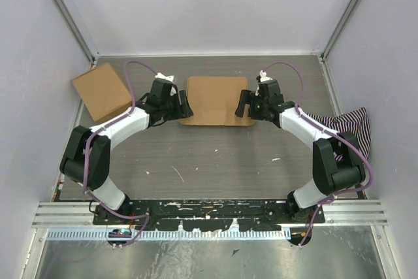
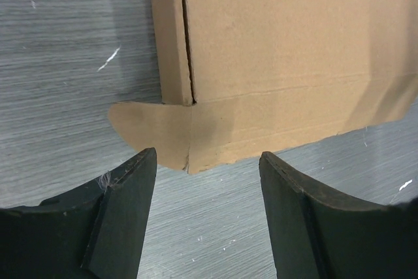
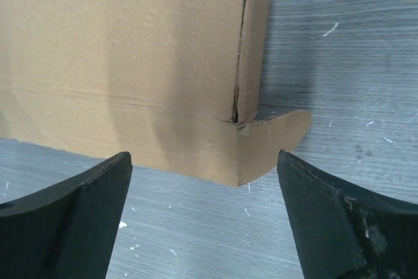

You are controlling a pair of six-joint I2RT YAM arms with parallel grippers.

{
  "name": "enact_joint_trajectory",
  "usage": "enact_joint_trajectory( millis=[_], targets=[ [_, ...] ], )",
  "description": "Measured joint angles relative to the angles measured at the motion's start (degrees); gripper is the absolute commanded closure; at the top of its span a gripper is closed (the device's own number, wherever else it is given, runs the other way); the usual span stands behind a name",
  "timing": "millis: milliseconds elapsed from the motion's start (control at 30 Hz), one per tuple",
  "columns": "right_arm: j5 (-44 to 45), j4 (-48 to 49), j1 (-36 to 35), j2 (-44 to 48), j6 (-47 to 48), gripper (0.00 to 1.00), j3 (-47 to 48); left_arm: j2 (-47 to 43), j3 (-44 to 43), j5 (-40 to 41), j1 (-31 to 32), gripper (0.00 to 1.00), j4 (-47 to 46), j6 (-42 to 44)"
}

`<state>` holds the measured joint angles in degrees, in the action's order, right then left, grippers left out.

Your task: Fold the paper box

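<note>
The paper box (image 1: 216,99) is a flat brown cardboard mailer lying on the table at the middle back. My left gripper (image 1: 184,107) is open and empty, just off the box's near left corner. In the left wrist view the box (image 2: 287,50) shows a rounded tab (image 2: 147,129) just ahead of the open gripper (image 2: 208,164). My right gripper (image 1: 243,104) is open and empty at the box's near right corner. The right wrist view shows the box (image 3: 124,50) with a rounded tab (image 3: 274,138) ahead of the open gripper (image 3: 204,164).
A second, squarish brown carton (image 1: 102,91) sits at the back left by the wall. A striped cloth (image 1: 346,127) lies at the right edge. Walls close the table on three sides.
</note>
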<state>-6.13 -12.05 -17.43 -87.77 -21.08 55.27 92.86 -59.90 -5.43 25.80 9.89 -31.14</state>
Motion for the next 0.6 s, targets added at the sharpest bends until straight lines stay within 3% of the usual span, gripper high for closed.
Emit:
enact_joint_trajectory(
  millis=[600],
  targets=[
    [4.4, 0.0, -2.0, -2.2, 1.9, 0.06, -0.2, 2.8, -1.0, 3.0, 2.6, 0.3, 1.1, 3.0]
  ],
)
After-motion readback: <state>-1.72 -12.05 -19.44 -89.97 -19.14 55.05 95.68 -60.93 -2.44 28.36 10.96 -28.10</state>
